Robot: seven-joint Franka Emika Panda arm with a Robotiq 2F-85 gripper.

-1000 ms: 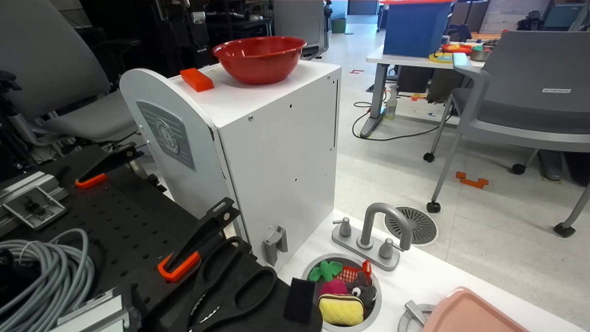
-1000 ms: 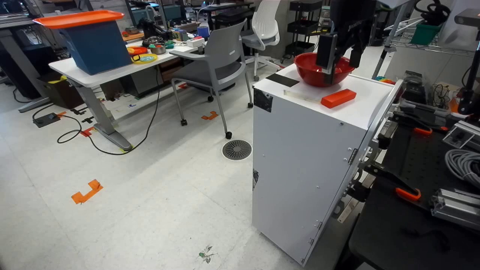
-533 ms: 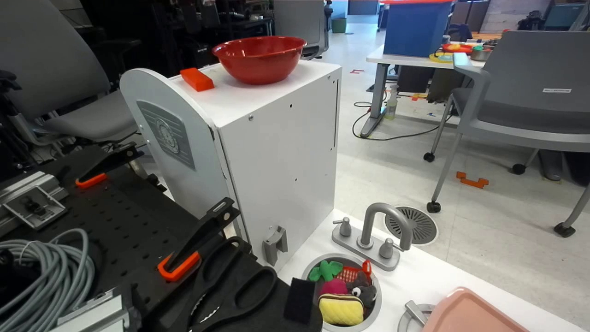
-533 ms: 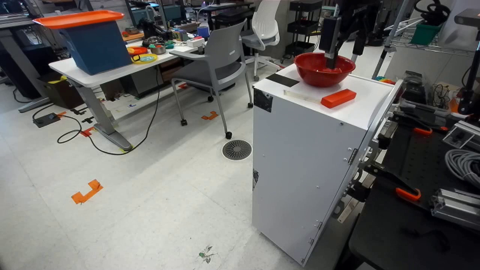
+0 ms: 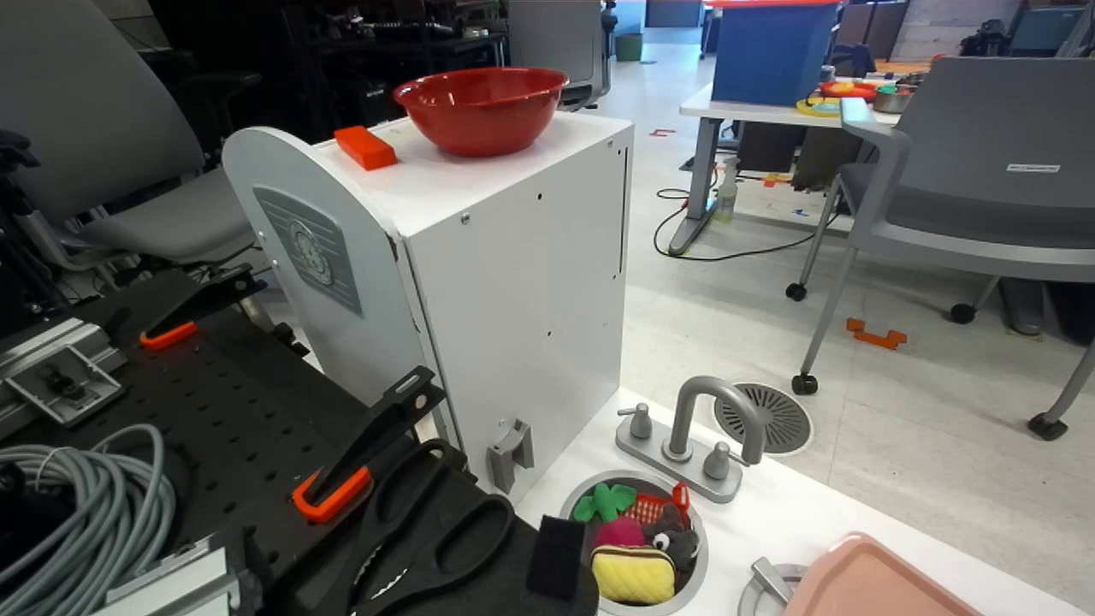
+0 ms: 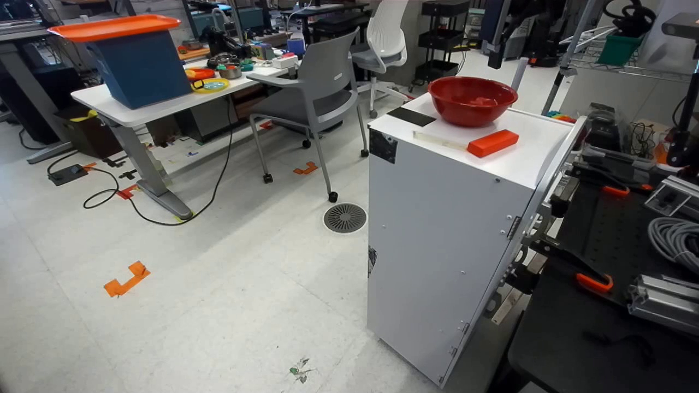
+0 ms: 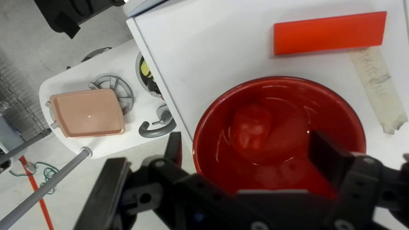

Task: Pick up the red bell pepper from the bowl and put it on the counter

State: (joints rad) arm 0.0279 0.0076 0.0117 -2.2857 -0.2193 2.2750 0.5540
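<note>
- We find the red bell pepper (image 7: 252,126) inside the red bowl (image 7: 281,167), on its floor and left of the middle in the wrist view; in an exterior view, part of the pepper (image 6: 483,101) shows past the near rim.
- The bowl stands on the white counter (image 7: 191,48), with a red-orange block (image 7: 329,33) near it, far and right in the wrist view.
- Our gripper (image 7: 245,149) hangs above the bowl and apart from it; its jaws stand wide, with nothing between them.
- We take the pepper for a light toy; whether it gives under a squeeze we cannot tell, so we favour a gentle close.
- Its skin looks glossy and is probably slippery, and on the smooth bowl it may slide or roll if one jaw nudges it first.
- We would grip its left and right sides together, low around the fullest part, since it looks longer from near to far.
- In the wrist view the left jaw overlaps the floor beyond the rim, so a straight descent may clip the bowl.
- Red on red blurs the outline; we cannot tell whether pepper and bowl wall touch.
</note>
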